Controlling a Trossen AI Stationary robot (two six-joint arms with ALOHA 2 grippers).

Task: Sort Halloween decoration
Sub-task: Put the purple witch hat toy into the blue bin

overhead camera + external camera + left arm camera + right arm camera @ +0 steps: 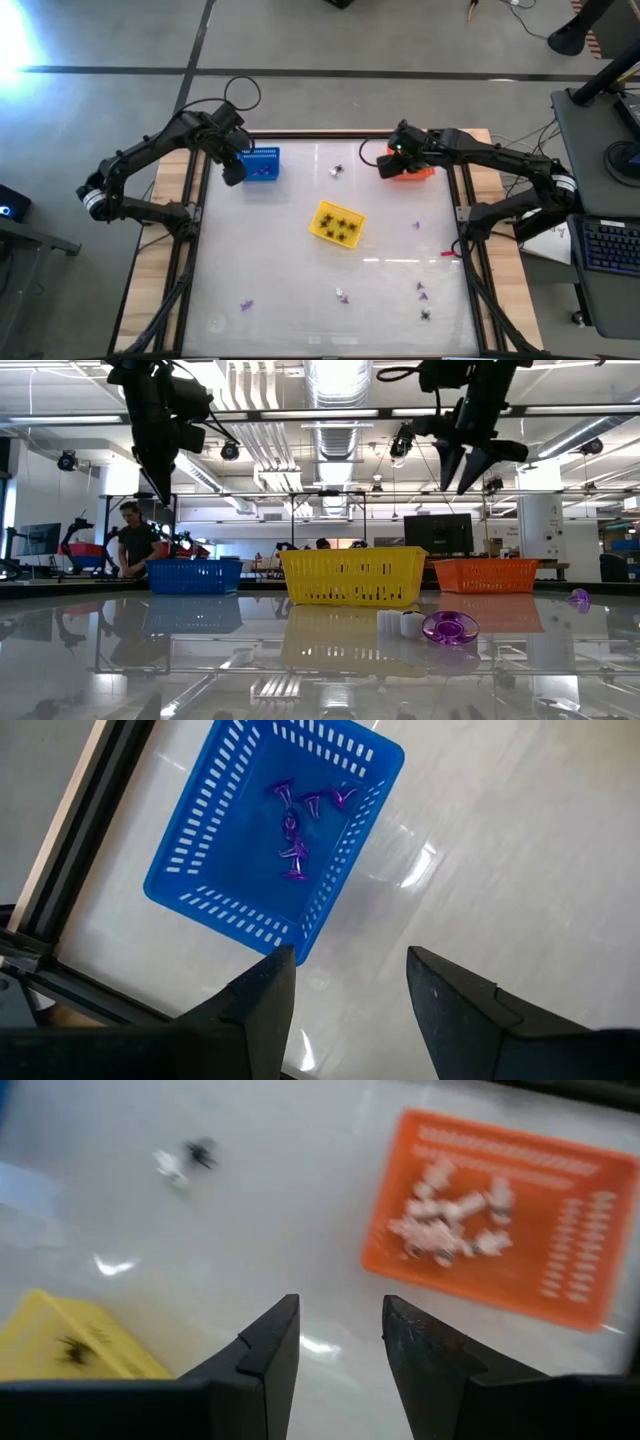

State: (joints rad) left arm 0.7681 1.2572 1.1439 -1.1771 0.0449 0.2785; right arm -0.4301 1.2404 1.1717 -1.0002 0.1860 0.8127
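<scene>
Low view: glossy table w/ baskets, workshop behind, person; both arms' jaws open, empty.

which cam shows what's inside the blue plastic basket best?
Left wrist view: it looks down into the small blue plastic basket, showing purple toy pieces lying inside. The high view shows the basket small, contents barely visible. The low view shows only its side wall. The right wrist view misses it.

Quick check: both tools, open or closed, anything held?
Left tool: open, empty, beside the blue basket.
Right tool: open, empty, near the orange basket.
</scene>
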